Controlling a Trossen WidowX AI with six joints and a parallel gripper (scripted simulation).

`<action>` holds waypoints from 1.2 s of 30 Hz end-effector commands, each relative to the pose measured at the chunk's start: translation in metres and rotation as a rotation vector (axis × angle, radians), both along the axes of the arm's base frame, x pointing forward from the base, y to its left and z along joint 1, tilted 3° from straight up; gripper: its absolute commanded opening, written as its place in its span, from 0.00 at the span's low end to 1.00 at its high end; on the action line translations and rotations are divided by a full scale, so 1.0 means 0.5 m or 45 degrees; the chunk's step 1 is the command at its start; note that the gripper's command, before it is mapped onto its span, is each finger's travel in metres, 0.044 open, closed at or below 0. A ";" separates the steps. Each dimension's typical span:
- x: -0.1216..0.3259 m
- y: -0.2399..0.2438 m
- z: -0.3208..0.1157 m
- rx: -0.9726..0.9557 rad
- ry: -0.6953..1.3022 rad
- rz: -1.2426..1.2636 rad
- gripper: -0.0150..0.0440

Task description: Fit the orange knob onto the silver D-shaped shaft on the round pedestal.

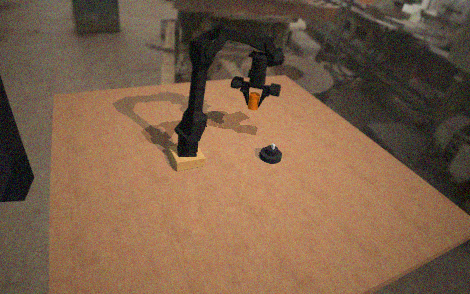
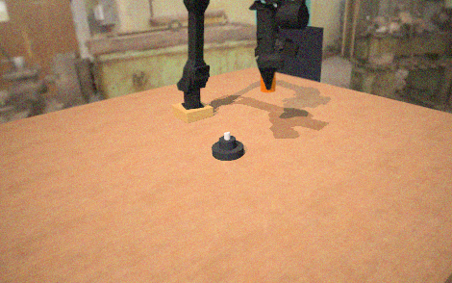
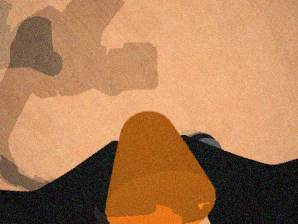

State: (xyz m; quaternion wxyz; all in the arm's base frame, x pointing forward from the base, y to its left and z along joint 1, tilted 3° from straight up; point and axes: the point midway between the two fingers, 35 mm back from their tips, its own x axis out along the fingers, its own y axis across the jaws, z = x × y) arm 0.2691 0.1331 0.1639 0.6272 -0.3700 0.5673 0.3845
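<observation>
The orange knob (image 1: 254, 101) (image 2: 263, 89) (image 3: 150, 165) is held upright, high above the table. My gripper (image 1: 254, 104) (image 2: 268, 89) is shut on it, one finger on each side. The black round pedestal (image 1: 270, 157) (image 2: 228, 152) stands on the table, apart from the knob, nearer the front of the top and exterior views. Its silver shaft (image 1: 273, 146) (image 2: 227, 136) points straight up; its flat side cannot be made out. In the wrist view part of the pedestal (image 3: 201, 135) shows behind the right finger. The hole under the knob is hidden.
The arm's base stands on a yellow block (image 1: 188, 162) (image 2: 193, 113) to the left of the pedestal. The arm's shadow lies across the wooden table (image 1: 200, 240) (image 2: 216, 217). A dark box-like object (image 1: 12, 155) stands beyond the table's left edge in the top view.
</observation>
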 end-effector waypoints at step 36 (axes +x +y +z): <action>0.088 -0.196 -0.076 0.004 0.003 -0.027 0.25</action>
